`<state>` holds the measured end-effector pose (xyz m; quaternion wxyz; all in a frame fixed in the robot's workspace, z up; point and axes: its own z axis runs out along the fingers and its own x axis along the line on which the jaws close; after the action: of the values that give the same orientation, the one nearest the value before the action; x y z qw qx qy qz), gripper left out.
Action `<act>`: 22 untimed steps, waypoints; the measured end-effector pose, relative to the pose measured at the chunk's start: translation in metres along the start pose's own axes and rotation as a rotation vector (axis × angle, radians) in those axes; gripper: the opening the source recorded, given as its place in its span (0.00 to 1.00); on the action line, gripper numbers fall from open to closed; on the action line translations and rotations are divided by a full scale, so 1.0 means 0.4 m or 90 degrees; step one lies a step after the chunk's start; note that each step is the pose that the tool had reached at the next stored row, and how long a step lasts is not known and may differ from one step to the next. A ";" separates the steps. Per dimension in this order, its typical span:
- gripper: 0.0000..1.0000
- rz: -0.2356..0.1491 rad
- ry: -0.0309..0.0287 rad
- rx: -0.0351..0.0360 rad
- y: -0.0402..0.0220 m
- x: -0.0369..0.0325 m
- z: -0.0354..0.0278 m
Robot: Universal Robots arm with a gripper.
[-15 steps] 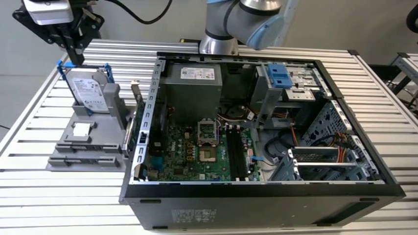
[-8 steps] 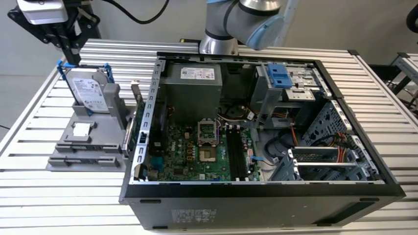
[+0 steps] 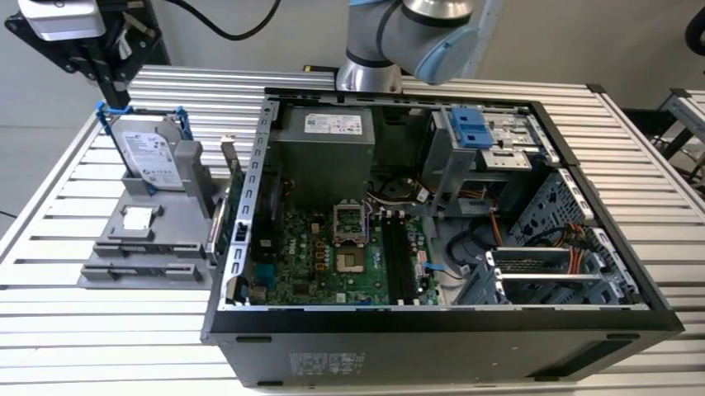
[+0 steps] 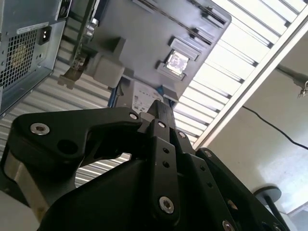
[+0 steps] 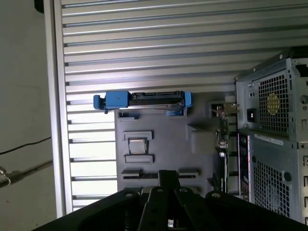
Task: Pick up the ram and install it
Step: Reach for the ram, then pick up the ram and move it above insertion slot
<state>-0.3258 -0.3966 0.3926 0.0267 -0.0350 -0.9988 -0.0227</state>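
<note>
Ram indistinct; end effector (image 3: 114, 92) above grey fixture (image 3: 121, 247) holding white-labelled drive (image 3: 149, 153).

You'll see a silver hard drive (image 3: 149, 153), seemingly upright, on the grey plastic holder (image 3: 138, 247) beside the open black computer case (image 3: 441, 346).

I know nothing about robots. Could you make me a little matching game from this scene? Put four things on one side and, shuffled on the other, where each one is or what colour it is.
Things:
1. hard drive
2. motherboard
3. pincer
4. grey holder

Descriptions:
A. green, inside the open computer case
B. on the slatted table, beside the case
C. black, hanging over the hard drive
D. upright in a blue frame

Pairs: 1-D, 2-A, 3-C, 4-B.
</note>
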 end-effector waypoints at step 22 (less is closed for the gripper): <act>0.00 -0.015 -0.0388 0.0002 0.003 0.025 0.002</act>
<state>-0.3359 -0.3946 0.3925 -0.0040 -0.0243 -0.9995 -0.0217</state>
